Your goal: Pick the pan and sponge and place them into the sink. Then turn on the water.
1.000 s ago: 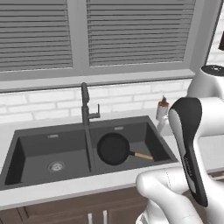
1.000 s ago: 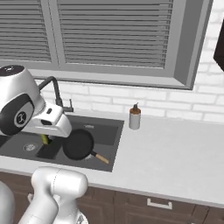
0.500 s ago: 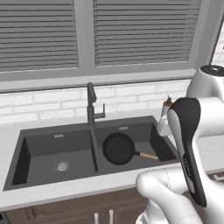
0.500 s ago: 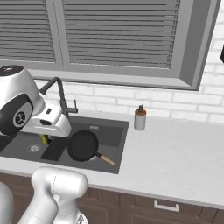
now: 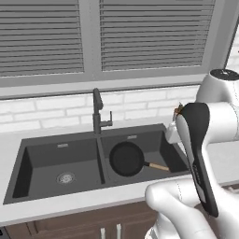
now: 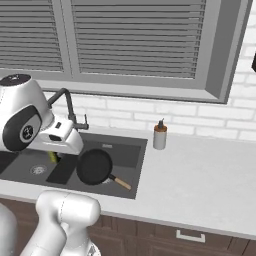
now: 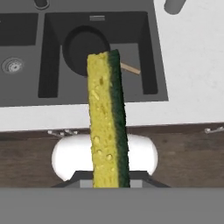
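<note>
The green and yellow sponge (image 7: 107, 122) stands on edge in my gripper (image 6: 54, 154), which is shut on it; a sliver of the sponge (image 6: 53, 158) shows under the hand. The sponge hangs above the counter's front edge, short of the sink (image 7: 146, 52). The black pan (image 5: 126, 158) lies in the right basin of the dark double sink (image 5: 42, 158), its wooden handle (image 7: 130, 68) pointing right. From the right the pan (image 6: 94, 166) shows beside my hand. The gooseneck faucet (image 5: 96, 112) rises behind the divider, and no water runs from it.
A soap dispenser (image 6: 160, 135) stands on the counter right of the sink. White counter (image 6: 200, 175) stretches to the right. Brown cabinet fronts (image 7: 183, 148) lie below the counter edge. A window with shut blinds (image 5: 140, 32) is behind the faucet.
The whole scene has shifted slightly to the right in both base views, so the camera moved. The pan stays in the right basin and the hand keeps its hold on the sponge.
</note>
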{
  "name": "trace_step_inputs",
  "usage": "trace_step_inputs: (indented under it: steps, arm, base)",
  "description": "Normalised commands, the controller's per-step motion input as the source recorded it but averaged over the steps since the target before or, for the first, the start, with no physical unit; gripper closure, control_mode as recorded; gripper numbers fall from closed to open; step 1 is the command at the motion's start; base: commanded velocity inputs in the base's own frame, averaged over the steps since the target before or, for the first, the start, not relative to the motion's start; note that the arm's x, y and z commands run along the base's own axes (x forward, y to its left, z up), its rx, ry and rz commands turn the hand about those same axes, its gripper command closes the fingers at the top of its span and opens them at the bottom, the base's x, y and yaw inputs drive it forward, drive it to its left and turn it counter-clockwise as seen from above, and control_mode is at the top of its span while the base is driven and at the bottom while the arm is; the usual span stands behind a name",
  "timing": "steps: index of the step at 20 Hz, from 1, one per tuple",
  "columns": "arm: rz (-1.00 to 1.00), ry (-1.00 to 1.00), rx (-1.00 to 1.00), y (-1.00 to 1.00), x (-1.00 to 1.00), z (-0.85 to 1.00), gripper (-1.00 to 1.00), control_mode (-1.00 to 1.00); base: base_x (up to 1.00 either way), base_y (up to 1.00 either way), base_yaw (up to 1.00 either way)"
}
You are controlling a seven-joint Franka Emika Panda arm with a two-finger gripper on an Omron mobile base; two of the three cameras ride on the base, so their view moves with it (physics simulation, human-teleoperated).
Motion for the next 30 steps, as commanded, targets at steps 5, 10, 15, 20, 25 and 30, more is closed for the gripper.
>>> trace_step_inputs:
  steps: [5,10,15,20,25,30]
  arm:
    - [0.00,0.00,0.00,0.32,1.00,-0.31,1.00,-1.00]
    - [0.02,0.00,0.01,0.13,1.00,-0.43,1.00,-1.00]
    - [0.04,0.00,0.00,0.00,0.77,-0.69,1.00,-1.00]
    - [0.03,0.00,0.00,0.06,0.60,-0.86,1.00,-1.00]
    - [0.02,0.00,0.00,0.12,0.55,-0.77,1.00,-1.00]
    - [0.03,0.00,0.00,0.03,0.47,-0.63,1.00,-1.00]
  base:
    - [0.00,0.00,0.00]
    - [0.00,0.00,0.00]
    - [0.00,0.00,0.00]
    - [0.00,0.00,0.00]
    - [0.00,0.00,0.00]
    - [0.00,0.00,0.00]
